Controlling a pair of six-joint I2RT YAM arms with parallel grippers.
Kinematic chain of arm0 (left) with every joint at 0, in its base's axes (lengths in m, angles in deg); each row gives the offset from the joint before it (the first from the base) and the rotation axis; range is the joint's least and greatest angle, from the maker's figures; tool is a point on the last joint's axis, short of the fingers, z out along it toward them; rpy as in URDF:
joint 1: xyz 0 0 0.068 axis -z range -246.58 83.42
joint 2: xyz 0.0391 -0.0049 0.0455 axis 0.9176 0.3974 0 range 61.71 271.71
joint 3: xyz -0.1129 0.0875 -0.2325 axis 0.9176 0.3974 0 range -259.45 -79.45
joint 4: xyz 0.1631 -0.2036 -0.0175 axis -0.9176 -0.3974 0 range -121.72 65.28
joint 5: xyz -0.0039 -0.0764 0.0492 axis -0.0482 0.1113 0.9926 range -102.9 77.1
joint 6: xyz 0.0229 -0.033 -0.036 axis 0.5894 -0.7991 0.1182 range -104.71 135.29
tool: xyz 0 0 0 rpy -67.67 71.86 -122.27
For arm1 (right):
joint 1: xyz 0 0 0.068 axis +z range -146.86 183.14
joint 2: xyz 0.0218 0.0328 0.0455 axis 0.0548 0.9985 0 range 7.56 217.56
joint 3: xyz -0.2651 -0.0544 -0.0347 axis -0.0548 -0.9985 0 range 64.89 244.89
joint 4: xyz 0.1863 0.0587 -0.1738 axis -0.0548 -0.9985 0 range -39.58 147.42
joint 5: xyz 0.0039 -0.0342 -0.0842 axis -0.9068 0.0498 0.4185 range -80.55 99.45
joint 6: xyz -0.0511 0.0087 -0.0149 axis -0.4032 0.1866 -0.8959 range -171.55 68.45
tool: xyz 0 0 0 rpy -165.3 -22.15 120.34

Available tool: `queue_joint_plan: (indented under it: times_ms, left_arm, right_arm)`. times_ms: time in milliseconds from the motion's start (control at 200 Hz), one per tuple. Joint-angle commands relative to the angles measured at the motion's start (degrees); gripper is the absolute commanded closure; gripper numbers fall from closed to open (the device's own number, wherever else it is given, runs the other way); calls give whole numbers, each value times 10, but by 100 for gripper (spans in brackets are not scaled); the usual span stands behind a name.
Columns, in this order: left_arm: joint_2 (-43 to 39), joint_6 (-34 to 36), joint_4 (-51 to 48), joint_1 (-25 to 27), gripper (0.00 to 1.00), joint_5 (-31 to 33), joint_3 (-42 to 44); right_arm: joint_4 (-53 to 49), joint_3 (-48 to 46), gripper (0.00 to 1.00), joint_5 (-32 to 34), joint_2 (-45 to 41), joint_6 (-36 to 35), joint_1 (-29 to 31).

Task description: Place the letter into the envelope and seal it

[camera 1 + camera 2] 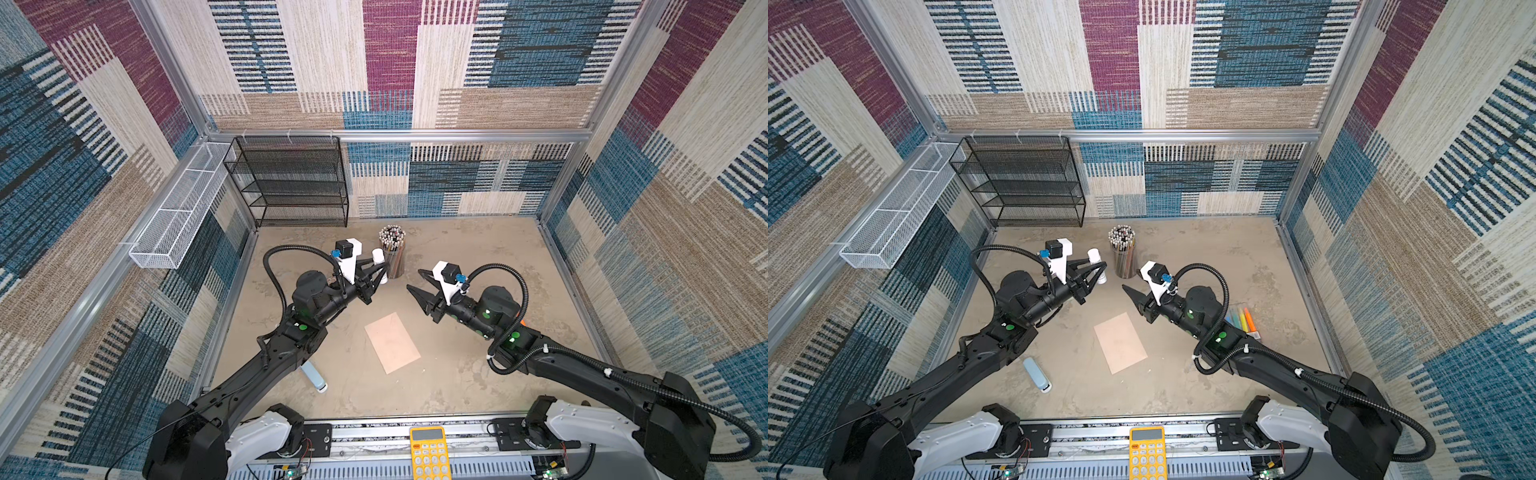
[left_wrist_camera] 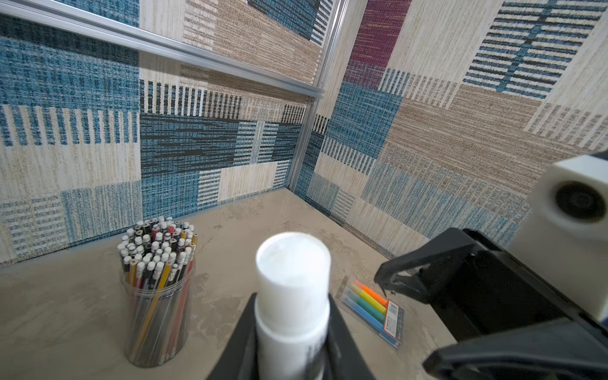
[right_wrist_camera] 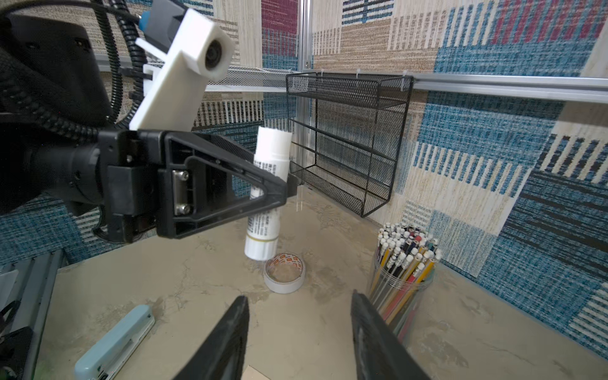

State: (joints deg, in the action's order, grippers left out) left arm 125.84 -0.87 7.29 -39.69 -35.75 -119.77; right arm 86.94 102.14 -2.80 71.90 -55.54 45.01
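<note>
A robot lab test cell dressed as an office nook: an aluminium frame (image 1: 415,135) holds wall panels (image 1: 390,50) printed in blue, tan and magenta patchwork around a mottled beige desk (image 1: 478,374), with two black robot arms (image 1: 245,378) mounted on a rail (image 1: 374,434) at its near edge. Stationery sits about: a black mesh rack (image 1: 291,183), white mesh basket (image 1: 178,216), jar of pencils (image 1: 392,253), yellow calculator (image 1: 429,453), pale blue stapler (image 3: 113,339), highlighter pack (image 2: 371,306), tape roll (image 3: 284,271)
</note>
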Motion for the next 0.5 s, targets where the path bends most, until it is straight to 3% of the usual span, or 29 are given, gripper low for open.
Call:
queue_joint_plan:
  times_ms: [0,125,225,336,496]
  left_arm:
    - [7,-45,60,-19,100,-55,-5]
    - [35,-113,142,-48,100,-153,-8]
    - [63,-162,198,-61,100,-213,-16]
    - [86,-186,244,-63,100,-254,-17]
    - [100,-188,281,-63,100,-259,-8]
  right_arm:
    - [55,-8,45,-183,8,47,-48]
    - [108,5,45,-342,59,105,-102]
    - [118,37,45,-432,107,131,-116]
    - [136,66,42,-479,149,148,-118]
    - [184,93,37,-506,203,191,-119]
